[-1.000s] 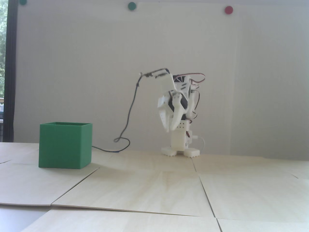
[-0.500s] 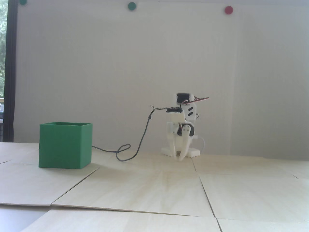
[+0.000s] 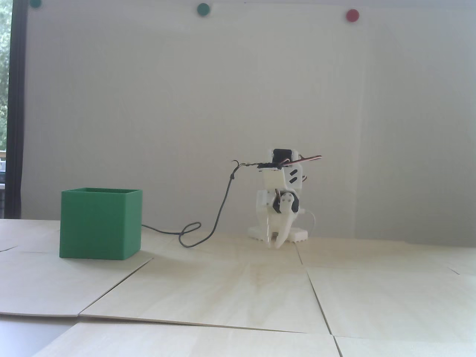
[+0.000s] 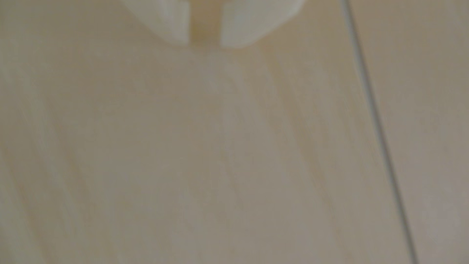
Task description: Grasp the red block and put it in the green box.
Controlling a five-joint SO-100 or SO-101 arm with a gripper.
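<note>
The green box (image 3: 100, 227) stands on the wooden table at the left of the fixed view, open side up; its inside is hidden from here. The red block shows in no view. My white arm is folded low over its base (image 3: 297, 234) at the back centre, well to the right of the box. The gripper (image 3: 273, 242) points straight down with its tips just above the table. In the wrist view the gripper (image 4: 205, 43) enters from the top edge, open by a narrow gap, with only bare wood showing between the fingers (image 4: 175, 22).
A black cable (image 3: 219, 208) hangs from the wrist and loops on the table between box and base. Seams (image 4: 375, 127) run between the light wood panels. A red dot (image 3: 352, 15) and a green dot (image 3: 203, 9) sit high on the white wall.
A second ago the gripper hung raised in front of the arm; it has dropped to the table by the base. In the last half second the arm only settled slightly.
</note>
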